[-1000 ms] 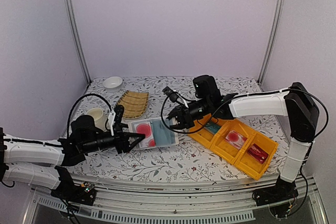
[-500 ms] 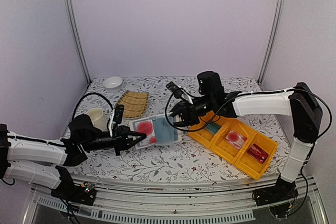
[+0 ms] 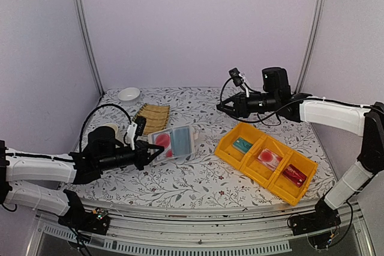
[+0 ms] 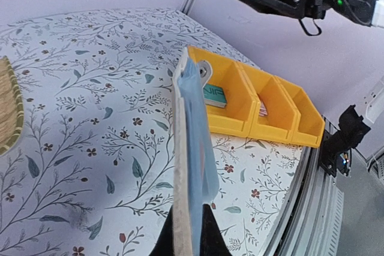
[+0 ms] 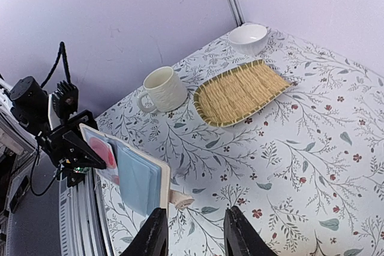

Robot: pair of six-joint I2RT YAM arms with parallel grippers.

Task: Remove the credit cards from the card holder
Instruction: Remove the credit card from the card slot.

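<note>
The left gripper (image 3: 151, 151) is clamped on 1 short edge of the card holder (image 3: 175, 142), holding it open and raised off the table (image 3: 198, 178). In the left wrist view the holder shows edge-on, its long axis running straight out from the jaws toward the yellow trays (image 3: 225, 151). Its inner face is turned up and toward the right arm, so both the top view and the right wrist view look onto it. The red-circle card (image 3: 163, 142) sits in the half nearest the left jaws, and the grey-blue pocket half lies beyond it, toward the right arm. The right gripper (image 3: 228, 107) hangs high above the table, well apart from the holder, up and toward the robot's right. Its jaws stand partly apart with nothing between them. A teal card (image 3: 243, 145) already lies in the tray compartment nearest the holder. Since the left arm is taken up with holding, the pull most likely falls to the right gripper. It would have to come down and across to the holder's end nearest it, away from the left fingers, and draw the card along the open face.
</note>
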